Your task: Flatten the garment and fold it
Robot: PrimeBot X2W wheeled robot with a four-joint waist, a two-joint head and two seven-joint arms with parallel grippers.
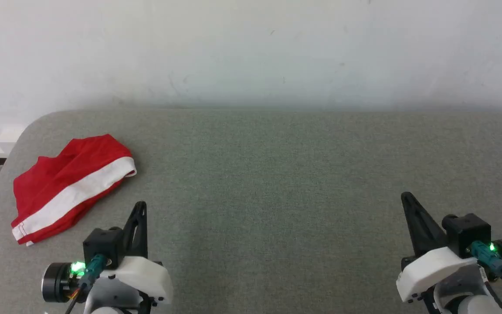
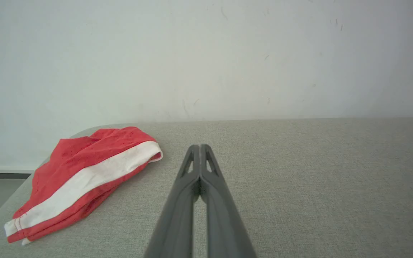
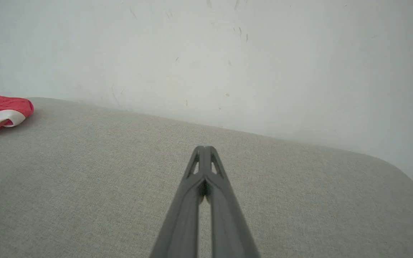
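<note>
Jaws: two pairs, closed; one garment (image 1: 66, 185).

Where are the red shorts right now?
In the head view, the red shorts lie bunched on the grey table near its left edge, just ahead and to the left of the left gripper, not touching it.

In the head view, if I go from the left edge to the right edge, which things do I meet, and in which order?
Red garment → left gripper, fingers together → right gripper, fingers together. The grey table runs under all of them.
</note>
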